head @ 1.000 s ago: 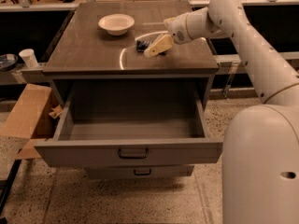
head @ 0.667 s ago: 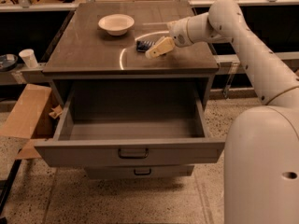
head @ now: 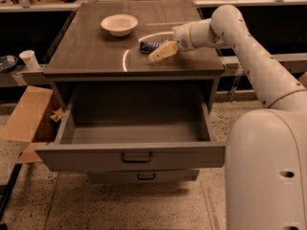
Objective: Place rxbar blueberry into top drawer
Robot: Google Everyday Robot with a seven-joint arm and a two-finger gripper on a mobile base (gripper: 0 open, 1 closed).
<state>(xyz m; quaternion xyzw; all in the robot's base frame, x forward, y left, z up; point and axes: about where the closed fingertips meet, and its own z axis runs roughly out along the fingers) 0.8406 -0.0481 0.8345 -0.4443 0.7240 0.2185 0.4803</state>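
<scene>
The rxbar blueberry (head: 147, 46) is a small dark navy bar lying flat on the grey countertop (head: 91, 56), right of centre. My gripper (head: 161, 52) reaches in from the right and sits low over the counter, right at the bar's right end and covering part of it. I cannot tell whether it touches the bar. The top drawer (head: 132, 157) is pulled wide open below the counter, with a dark pull handle on its front, and its inside shows nothing in it.
A white bowl (head: 119, 24) stands at the back of the countertop. The narrower lower drawer (head: 144, 177) sticks out slightly. A paper cup (head: 29, 60) and a cardboard box (head: 26, 121) are on the left. My robot body (head: 268, 171) fills the right foreground.
My gripper has dropped slightly toward the countertop beside the bar. The bar, the bowl and the drawer have not moved.
</scene>
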